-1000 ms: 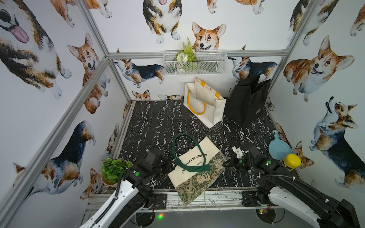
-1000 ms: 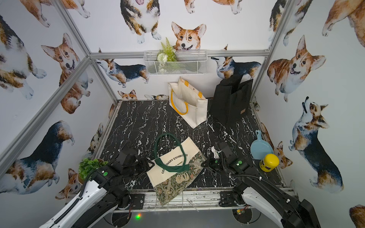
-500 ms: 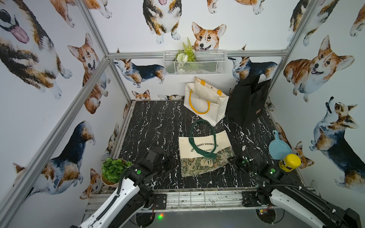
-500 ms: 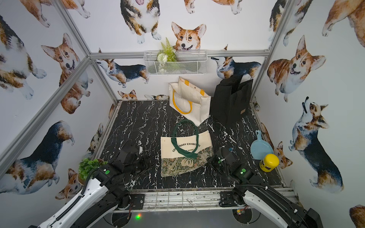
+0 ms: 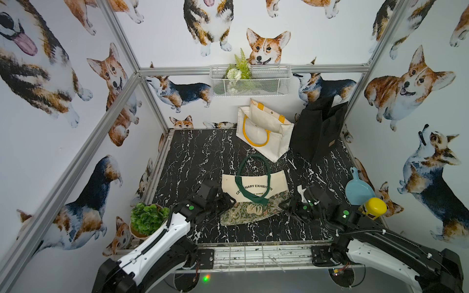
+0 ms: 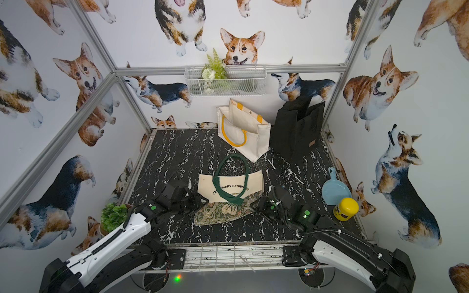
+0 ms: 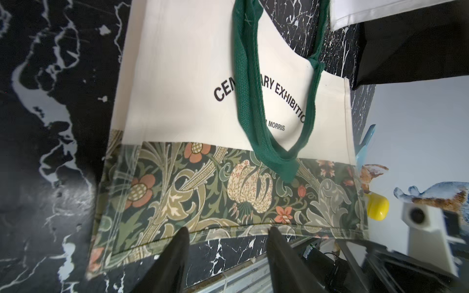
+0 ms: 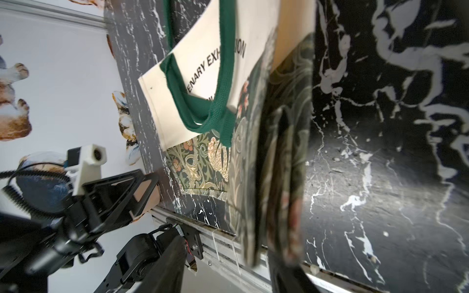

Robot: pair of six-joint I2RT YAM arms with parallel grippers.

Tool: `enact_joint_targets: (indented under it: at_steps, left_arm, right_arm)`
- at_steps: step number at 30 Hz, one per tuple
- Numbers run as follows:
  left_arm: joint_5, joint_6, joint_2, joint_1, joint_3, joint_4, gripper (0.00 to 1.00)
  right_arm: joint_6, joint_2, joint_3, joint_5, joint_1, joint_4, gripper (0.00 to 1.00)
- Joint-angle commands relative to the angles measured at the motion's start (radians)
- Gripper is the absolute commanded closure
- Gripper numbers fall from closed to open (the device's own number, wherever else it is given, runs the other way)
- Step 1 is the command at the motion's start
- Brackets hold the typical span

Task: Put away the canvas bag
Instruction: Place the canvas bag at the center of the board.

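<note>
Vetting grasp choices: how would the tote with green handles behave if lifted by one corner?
Probably floppy: the tote lies flat and thin, its floral corner buckled. Likely light, since it looks empty. The loose handle would probably dangle.

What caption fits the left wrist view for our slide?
Left gripper, jaws open, at the floral hem of the bag lying on the marble table, green handle across its print.

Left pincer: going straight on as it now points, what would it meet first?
Probably the canvas bag: its floral hem lies directly ahead of the open left pincer, though whether they already touch is unclear.
</note>
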Motion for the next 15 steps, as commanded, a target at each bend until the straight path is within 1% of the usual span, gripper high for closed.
enact_joint_targets:
  at_steps: [1, 2, 3, 6, 8, 11, 15]
  left_arm:
    - [0.005, 0.015, 0.059, -0.002, -0.015, 0.105, 0.83]
    - [0.000, 0.017, 0.072, -0.001, -0.022, 0.108, 0.93]
    - [-0.016, 0.024, 0.086, -0.002, -0.028, 0.109, 0.99]
    - [-0.070, 0.060, 0.118, 0.001, -0.049, 0.109, 1.00]
    - [-0.076, 0.074, 0.150, 0.004, -0.072, 0.126, 1.00]
    - [-0.104, 0.088, 0.182, 0.010, -0.102, 0.130, 1.00]
    - [-0.144, 0.075, 0.176, 0.022, -0.147, 0.128, 1.00]
  right_arm:
    - [0.018, -0.095, 0.056, 0.138, 0.002, -0.238, 0.45]
    - [0.018, -0.119, 0.063, 0.164, 0.001, -0.267, 0.45]
    - [0.015, -0.137, 0.069, 0.190, 0.001, -0.289, 0.46]
    - [0.000, -0.150, 0.076, 0.219, -0.001, -0.311, 0.50]
    - [-0.021, -0.125, 0.077, 0.216, -0.002, -0.297, 0.52]
    - [-0.042, -0.076, 0.069, 0.188, -0.008, -0.234, 0.55]
    - [-0.065, -0.016, 0.059, 0.154, -0.019, -0.152, 0.59]
